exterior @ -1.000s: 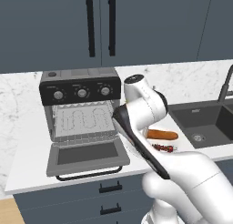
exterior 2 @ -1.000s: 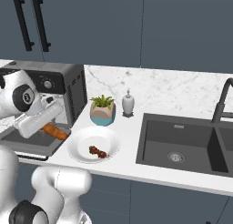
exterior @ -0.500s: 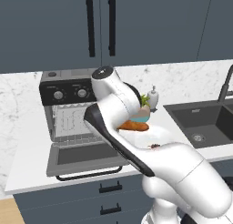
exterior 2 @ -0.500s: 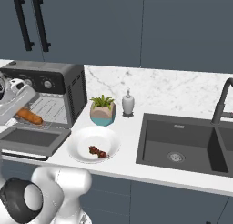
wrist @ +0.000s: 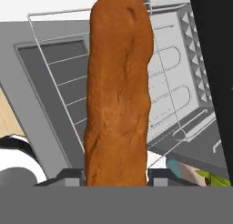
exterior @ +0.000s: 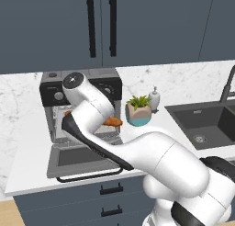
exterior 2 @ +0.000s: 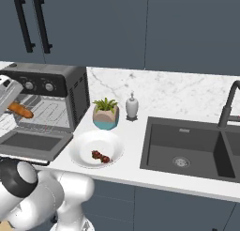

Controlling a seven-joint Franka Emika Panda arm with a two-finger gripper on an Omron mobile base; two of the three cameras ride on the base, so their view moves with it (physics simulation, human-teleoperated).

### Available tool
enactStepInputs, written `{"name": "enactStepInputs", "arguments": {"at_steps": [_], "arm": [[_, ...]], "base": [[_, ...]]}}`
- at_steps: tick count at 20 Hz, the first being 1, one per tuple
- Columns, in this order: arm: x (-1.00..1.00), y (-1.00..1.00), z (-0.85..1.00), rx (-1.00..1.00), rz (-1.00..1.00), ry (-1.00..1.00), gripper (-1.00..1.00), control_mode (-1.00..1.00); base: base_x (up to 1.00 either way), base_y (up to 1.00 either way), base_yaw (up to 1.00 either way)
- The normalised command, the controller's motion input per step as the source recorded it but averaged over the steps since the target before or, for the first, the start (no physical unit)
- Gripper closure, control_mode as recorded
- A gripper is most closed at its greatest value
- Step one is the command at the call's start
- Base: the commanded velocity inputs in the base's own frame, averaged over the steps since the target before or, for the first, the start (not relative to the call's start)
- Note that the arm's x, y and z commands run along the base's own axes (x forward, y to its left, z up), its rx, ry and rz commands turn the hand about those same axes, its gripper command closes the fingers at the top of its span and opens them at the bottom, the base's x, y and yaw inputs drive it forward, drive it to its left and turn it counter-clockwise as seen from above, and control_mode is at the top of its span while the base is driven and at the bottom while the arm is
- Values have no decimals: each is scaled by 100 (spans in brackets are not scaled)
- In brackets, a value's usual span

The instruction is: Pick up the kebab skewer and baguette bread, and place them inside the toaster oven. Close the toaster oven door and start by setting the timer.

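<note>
My gripper is shut on the baguette bread, an orange-brown loaf that stretches away from the fingertips. It hangs above the open toaster oven door, right at the mouth of the toaster oven and in front of the wire rack. From the right base the baguette bread sits under the white hand at the left edge. From the left base one end of the baguette bread sticks out beside the arm. The kebab skewer lies on a white plate.
A potted plant and a soap bottle stand right of the oven against the marble backsplash. The dark sink with its faucet lies further right. Dark cabinets hang above the counter.
The arm has swung left from the plate to the oven, carrying the baguette bread. The loaf now hangs at the oven's mouth above the dropped door. The skewer has stayed on the plate.
</note>
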Motion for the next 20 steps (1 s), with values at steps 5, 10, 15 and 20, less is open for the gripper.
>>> {"name": "enactStepInputs", "arguments": {"at_steps": [5,10,15,20], "arm": [[67,3,-35,0,1,-15,100,-100],[30,0,-19,0,6,-6,100,-100],[15,0,-6,2,11,-3,100,-100],[22,0,-21,1,11,0,100,-100]], "base": [[0,0,0],[0,0,0],[0,0,0],[0,0,0]]}}
